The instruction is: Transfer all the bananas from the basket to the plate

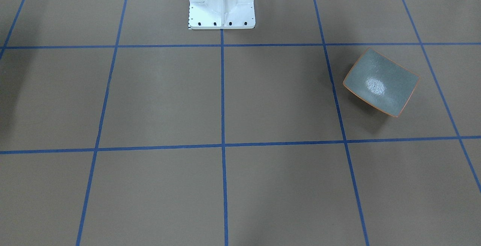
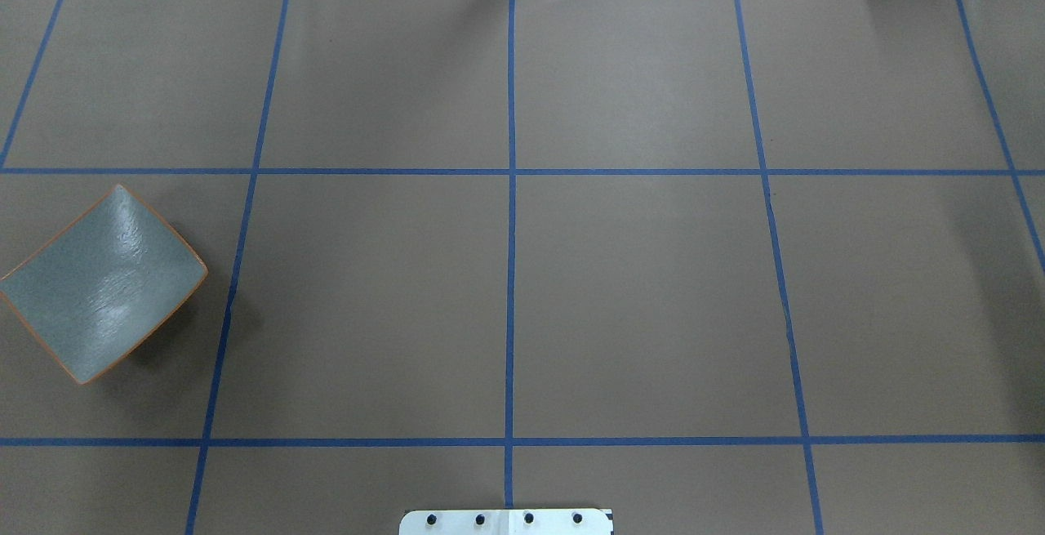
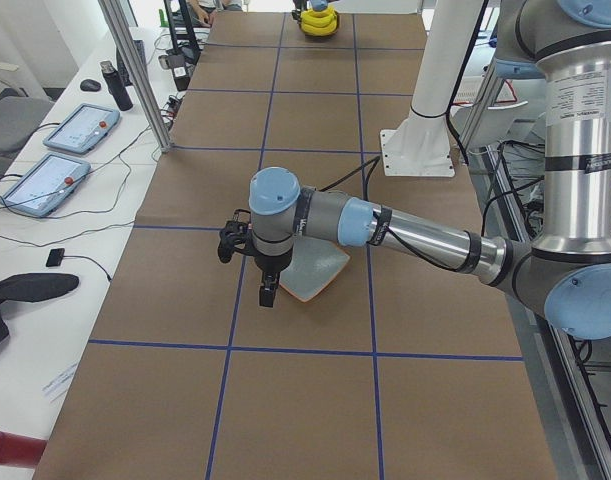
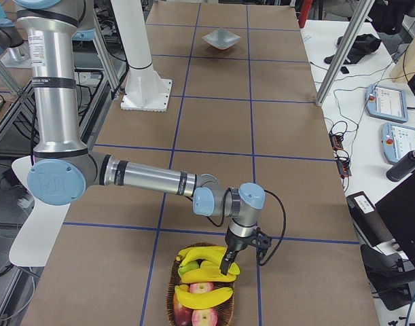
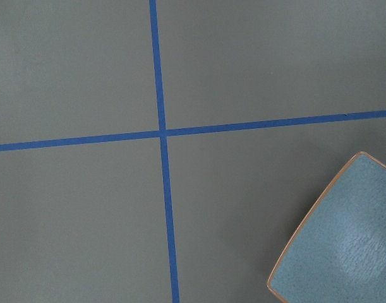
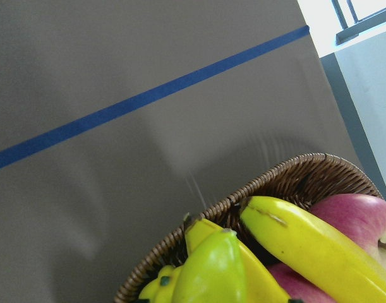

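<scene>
You have the bananas (image 4: 204, 297) all piled in the wicker basket (image 6: 276, 178) at the robot's right end of the desk (image 2: 637, 298). They lie on top of red apples (image 6: 360, 214), so they can probably be lifted off without disturbing the rest. The plate (image 2: 102, 282) sits bare at the opposite end, on the robot's left, well apart from the basket and turned cornerwise to the blue tape grid. Nothing lies in it yet, so the task looks to be at its very start. That spacing likely explains how the arms stand. The right arm (image 4: 153, 182) stretches low across the desk so that the right jaws hang at or just above the pile, pointing down at the uppermost bananas, apparently lined up for a first pick. The left arm (image 3: 425, 235) reaches out so that the left jaws hover at one edge of the plate rather than over its middle, perhaps waiting to receive fruit. Neither arm shows in the overhead or front-facing view, and the left wrist camera shows no fingers. The right jaws are spread, not pressed together, but the side views are too coarse, so you cannot tell whether the left pair is spread or pressed together. Since neither arm looks able to span both ends, expect a hand-over somewhere mid-desk.
</scene>
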Tool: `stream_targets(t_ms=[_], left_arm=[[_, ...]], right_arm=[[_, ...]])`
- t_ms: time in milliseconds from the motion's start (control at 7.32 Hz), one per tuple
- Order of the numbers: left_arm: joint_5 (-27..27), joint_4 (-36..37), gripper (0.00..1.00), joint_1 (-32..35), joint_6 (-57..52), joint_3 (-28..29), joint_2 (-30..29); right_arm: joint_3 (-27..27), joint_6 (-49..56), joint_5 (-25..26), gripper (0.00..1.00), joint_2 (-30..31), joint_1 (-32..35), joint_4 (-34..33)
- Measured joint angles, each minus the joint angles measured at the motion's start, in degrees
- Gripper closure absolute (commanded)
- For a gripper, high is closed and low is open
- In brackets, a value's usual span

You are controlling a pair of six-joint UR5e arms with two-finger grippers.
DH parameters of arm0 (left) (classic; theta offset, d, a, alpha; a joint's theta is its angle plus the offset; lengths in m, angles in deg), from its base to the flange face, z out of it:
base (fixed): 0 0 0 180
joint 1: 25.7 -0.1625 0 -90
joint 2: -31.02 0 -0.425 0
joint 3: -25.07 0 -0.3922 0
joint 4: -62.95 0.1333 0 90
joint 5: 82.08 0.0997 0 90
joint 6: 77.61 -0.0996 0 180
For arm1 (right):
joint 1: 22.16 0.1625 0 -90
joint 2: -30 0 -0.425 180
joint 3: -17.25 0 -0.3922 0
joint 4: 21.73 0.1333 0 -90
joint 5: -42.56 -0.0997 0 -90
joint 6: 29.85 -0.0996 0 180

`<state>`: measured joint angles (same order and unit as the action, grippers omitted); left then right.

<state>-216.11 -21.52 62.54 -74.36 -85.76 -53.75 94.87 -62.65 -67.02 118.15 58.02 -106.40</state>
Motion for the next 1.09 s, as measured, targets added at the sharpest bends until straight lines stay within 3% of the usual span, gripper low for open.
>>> stream_targets(t_ms=[137,546,1093], left_arm=[[-0.02,0.0,0.0,0.0,0.0,-0.37,0.35],[-0.47,0.0,0.0,0.0,0.0,-1.51,1.15],[-3.4,0.08,0.0,0.07,0.07,-1.87,1.49]], right_arm=[[-0.07,0.16,0.04,0.55,0.16,-0.03,0.02],[-0.11,0.51,-0.01,1.0,0.7,-0.03,0.05],[2.13,1.2,-0.5,1.0,-0.08,0.13,-0.43]])
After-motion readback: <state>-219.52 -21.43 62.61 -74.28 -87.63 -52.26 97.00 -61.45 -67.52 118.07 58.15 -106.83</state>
